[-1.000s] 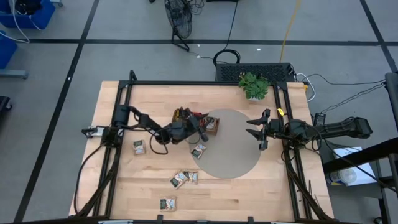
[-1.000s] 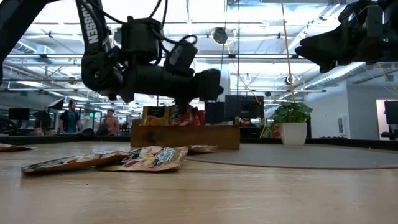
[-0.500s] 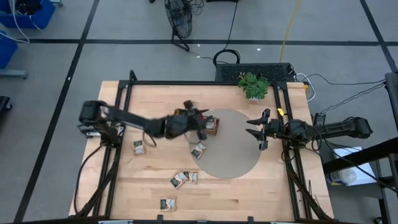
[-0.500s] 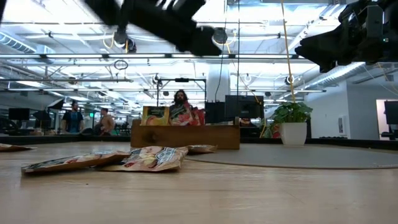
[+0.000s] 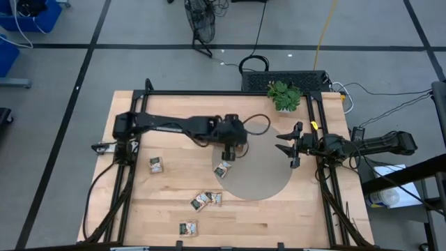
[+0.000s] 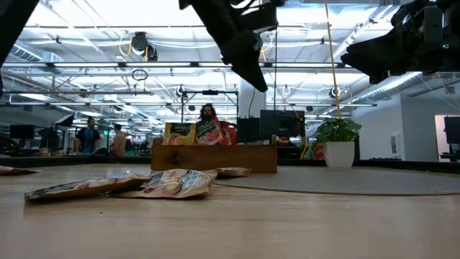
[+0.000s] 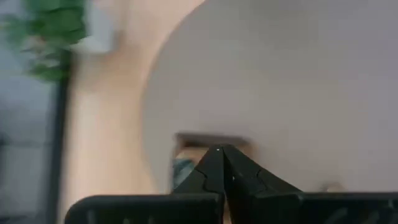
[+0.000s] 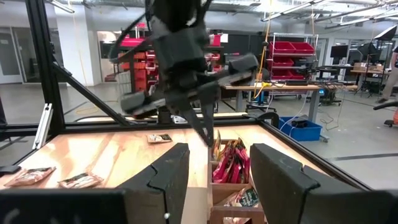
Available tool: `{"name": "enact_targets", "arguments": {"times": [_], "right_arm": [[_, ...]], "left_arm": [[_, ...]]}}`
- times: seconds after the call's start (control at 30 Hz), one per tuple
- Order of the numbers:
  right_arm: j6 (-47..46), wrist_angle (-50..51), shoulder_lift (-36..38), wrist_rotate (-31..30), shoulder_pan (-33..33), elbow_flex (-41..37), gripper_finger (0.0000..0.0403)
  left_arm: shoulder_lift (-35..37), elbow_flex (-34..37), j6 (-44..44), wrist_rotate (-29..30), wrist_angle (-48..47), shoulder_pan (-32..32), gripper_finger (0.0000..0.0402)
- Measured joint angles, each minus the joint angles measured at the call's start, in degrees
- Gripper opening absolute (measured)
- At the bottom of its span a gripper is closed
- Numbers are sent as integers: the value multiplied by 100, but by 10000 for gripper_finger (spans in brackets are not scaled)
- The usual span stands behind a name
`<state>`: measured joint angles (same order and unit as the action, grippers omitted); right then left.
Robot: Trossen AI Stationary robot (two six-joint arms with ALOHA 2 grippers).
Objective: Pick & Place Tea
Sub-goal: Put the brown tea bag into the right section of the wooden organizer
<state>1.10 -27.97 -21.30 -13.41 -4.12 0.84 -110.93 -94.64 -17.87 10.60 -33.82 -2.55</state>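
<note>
Beyond the mat (image 5: pixel 268 171), a potted plant (image 5: pixel 284 95) stands.

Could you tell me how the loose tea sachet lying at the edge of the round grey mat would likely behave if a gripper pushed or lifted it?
The tea sachet lies flat and thin, so it probably slides rather than rolls or tips. It looks like a crinkled packet, so likely light and floppy, bending when pinched by one edge. Lying on the grey mat, it may catch at the mat's rim.
</note>
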Motion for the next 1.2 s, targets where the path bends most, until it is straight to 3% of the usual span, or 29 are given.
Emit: {"name": "enact_targets", "arguments": {"times": [0.1,0.27,0.5,0.87,1.0,1.2], "right_arm": [[0,2,0,0,2,1,155],[0,11,0,0,2,2,155],[0,-26,0,0,0,0,155],[-617,-659,-2,0,0,2,155],[-550,-889,2,-132,4,0,155],[-935,-837,-28,-153,2,0,155]], "left_arm": [[323,52,24,448,14,160,3],[1750,997,334,-288,530,354,2],[4387,4323,850,250,2985,796,2],[7592,8621,1792,58,6556,1034,5],[8244,9399,1855,296,7077,1035,2],[8555,9348,1738,299,6644,1034,21]]}}
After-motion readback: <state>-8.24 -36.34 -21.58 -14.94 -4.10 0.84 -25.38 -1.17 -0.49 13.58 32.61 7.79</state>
